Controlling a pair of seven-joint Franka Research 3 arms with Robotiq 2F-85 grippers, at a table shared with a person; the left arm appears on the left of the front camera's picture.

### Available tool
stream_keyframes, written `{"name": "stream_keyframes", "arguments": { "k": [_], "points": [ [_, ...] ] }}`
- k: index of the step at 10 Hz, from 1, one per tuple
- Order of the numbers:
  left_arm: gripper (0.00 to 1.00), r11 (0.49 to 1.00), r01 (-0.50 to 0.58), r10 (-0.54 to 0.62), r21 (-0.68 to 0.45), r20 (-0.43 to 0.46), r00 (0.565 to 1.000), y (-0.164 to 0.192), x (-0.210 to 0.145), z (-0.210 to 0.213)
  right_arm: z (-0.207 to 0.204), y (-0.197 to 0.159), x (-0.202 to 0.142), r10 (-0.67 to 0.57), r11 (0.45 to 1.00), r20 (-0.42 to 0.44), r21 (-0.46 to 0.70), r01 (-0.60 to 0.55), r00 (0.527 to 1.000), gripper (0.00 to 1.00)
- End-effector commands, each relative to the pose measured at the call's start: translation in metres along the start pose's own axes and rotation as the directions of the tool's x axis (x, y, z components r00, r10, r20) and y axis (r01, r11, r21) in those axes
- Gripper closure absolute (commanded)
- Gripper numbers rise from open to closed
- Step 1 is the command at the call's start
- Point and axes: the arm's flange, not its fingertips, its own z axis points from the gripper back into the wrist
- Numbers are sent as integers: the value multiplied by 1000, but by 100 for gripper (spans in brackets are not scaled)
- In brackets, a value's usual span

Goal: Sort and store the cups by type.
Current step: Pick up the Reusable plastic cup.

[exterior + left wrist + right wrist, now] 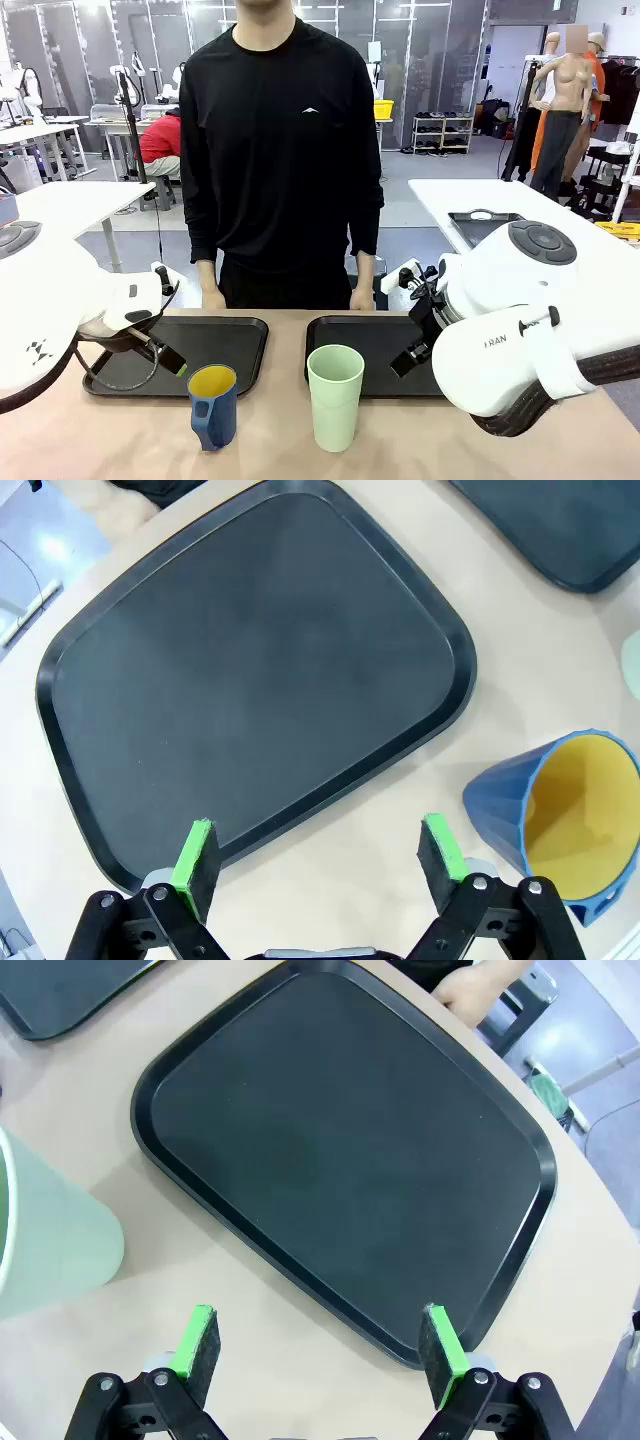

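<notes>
The left pincer (318, 852) is spread wide and there is nothing between its green pads (197, 852). It hangs over the near edge of the left tray (260, 670), a black one that lies flat on the table (270, 445). The dark blue mug (560, 820) stands upright on the bare table just beside this tray, yellow inside, apart from the pincer.

The right pincer (318, 1338) is also spread wide and holds nothing. It hangs over the near edge of the right tray (350, 1160). The pale green tumbler (50, 1250) stands upright on the table just beside that tray, near the mug.

At the far side a person stands, one hand (212, 297) behind the left tray and the other hand (362, 298) behind the right tray.
</notes>
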Motion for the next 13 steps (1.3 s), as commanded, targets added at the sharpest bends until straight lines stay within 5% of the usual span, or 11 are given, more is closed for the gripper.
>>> {"name": "stream_keyframes", "arguments": {
  "k": [1, 13],
  "points": [
    [0, 1000, 0, 0, 0, 0, 1000, 0, 0, 0, 0, 0, 0, 0, 1000, 0, 0, 0, 1000, 0],
    [0, 1000, 0, 0, 0, 0, 1000, 0, 0, 0, 0, 0, 0, 0, 1000, 0, 0, 0, 1000, 0]
  ]
}}
